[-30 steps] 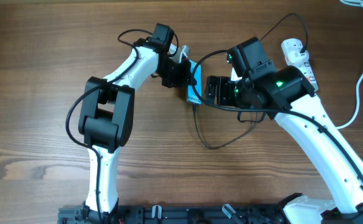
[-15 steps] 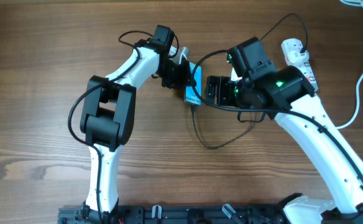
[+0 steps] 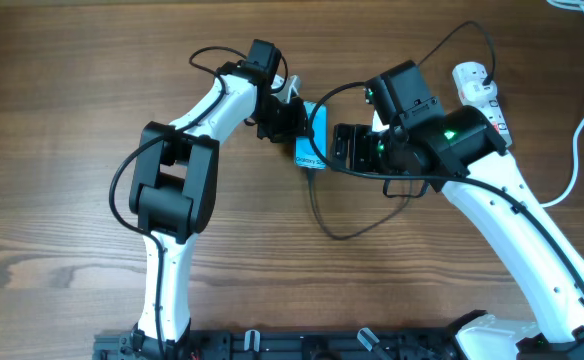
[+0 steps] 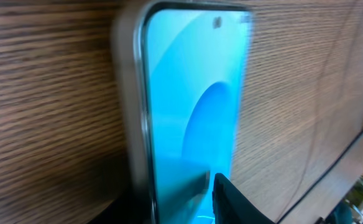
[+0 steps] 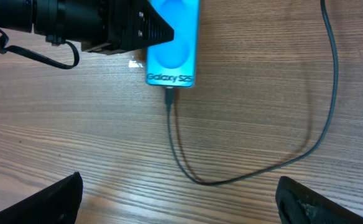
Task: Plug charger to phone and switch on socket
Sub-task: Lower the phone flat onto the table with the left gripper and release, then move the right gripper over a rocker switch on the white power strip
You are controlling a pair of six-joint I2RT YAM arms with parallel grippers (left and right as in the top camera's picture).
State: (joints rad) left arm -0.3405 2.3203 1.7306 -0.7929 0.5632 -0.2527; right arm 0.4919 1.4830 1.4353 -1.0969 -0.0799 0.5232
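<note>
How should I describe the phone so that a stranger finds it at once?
On the wooden table, look near the middle of the far half. The phone lies flat there, a thin black cable meeting one end. Only it has a turquoise screen and a white lettered strip.

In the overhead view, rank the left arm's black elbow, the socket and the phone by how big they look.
Largest: left arm's black elbow.
Then socket and phone: each is partly hidden, so their order is unsure.
</note>
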